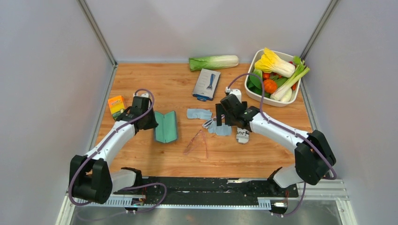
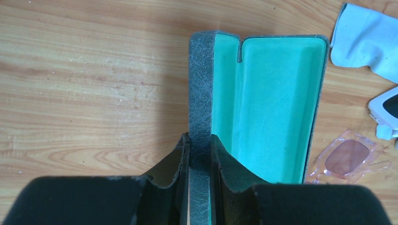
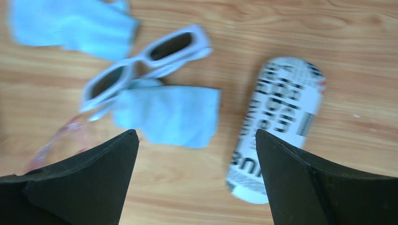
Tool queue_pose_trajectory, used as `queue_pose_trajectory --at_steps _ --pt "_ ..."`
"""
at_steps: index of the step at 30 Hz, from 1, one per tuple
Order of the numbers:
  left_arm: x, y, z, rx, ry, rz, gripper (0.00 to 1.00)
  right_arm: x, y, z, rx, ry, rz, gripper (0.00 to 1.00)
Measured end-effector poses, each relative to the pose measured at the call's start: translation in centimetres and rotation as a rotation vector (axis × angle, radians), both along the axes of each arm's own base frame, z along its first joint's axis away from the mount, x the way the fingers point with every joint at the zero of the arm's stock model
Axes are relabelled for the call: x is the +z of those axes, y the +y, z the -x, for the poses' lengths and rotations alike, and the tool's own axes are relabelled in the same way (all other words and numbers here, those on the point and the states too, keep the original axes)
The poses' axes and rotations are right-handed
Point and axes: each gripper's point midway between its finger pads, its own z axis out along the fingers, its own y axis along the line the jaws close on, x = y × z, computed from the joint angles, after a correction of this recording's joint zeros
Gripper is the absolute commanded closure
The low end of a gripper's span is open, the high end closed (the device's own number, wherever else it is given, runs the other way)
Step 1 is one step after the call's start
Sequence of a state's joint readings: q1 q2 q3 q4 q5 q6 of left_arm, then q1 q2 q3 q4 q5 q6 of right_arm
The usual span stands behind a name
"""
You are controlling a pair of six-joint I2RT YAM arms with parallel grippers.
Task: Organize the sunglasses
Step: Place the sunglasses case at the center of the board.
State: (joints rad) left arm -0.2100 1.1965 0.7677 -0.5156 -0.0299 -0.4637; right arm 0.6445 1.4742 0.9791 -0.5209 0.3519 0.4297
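Observation:
The pink-lensed sunglasses (image 1: 197, 142) lie flat on the wooden table, right of the open grey case (image 1: 165, 126) with teal lining. They also show at the right edge of the left wrist view (image 2: 347, 157) and blurred at the lower left of the right wrist view (image 3: 65, 138). My left gripper (image 2: 200, 140) is shut on the case's upright grey side (image 2: 201, 93). My right gripper (image 3: 196, 136) is open and empty, hovering over a light blue cloth (image 3: 173, 115), apart from the pink sunglasses.
White-framed sunglasses (image 3: 145, 65) lie between two light blue cloths (image 1: 199, 114). A newsprint-patterned case (image 3: 279, 122) lies to their right. A white tub of vegetables (image 1: 277, 77), a cabbage (image 1: 213, 62), a grey-blue packet (image 1: 206, 84) and a small orange box (image 1: 116, 105) stand around.

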Motion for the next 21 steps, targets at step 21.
queue_pose_trajectory --at_steps 21 --pt "0.0 0.9 -0.6 0.045 -0.082 -0.026 0.82 0.2 16.1 6.9 -0.010 0.100 -0.321 0.00"
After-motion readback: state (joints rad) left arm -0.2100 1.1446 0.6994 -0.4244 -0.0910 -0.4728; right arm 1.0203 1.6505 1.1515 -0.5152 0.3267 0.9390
